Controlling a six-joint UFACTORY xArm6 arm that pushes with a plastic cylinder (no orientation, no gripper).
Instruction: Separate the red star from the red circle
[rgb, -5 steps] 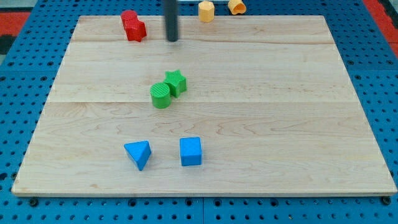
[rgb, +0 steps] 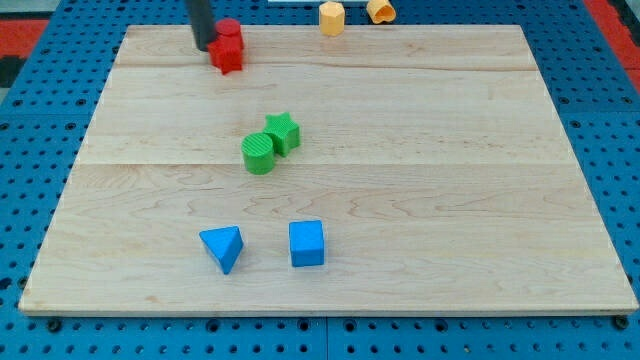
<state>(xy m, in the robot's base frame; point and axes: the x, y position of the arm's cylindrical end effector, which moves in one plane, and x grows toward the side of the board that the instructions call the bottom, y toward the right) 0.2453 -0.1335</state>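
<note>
Two red blocks sit pressed together near the board's top left. The lower one looks like the red star (rgb: 227, 57). The upper one looks like the red circle (rgb: 232, 30). Their outlines merge, so I cannot make out any gap between them. My tip (rgb: 203, 46) is right at their left side and seems to touch them. The rod hides part of their left edge.
A green star (rgb: 284, 130) touches a green circle (rgb: 258, 154) mid-board. A blue triangle (rgb: 223, 247) and a blue cube (rgb: 307, 243) lie near the view's bottom. Two yellow-orange blocks (rgb: 331, 17) (rgb: 380, 10) sit at the top edge of the wooden board (rgb: 450, 200).
My rod has moved from the right of the red blocks to their left. The red pair has shifted a little to the view's right.
</note>
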